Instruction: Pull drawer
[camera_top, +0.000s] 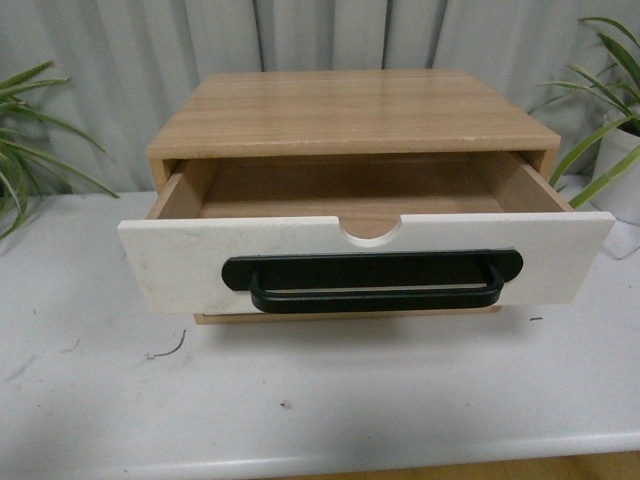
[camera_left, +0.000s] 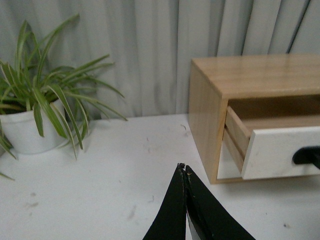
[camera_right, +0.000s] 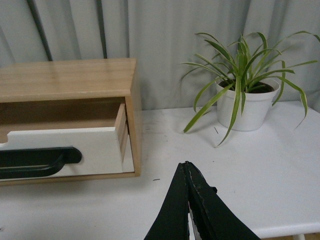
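Note:
The drawer has a white front, a long black bar handle and a half-round notch in its rim. It stands pulled well out of the wooden cabinet, its inside empty. Neither arm shows in the front view. My left gripper is shut on nothing, low over the table to the left of the cabinet, apart from the drawer. My right gripper is shut on nothing too, to the right of the cabinet, away from the drawer and its handle.
The cabinet stands on a white table whose front edge runs near the bottom of the front view. A potted plant stands to the left, another potted plant to the right. Grey curtains hang behind.

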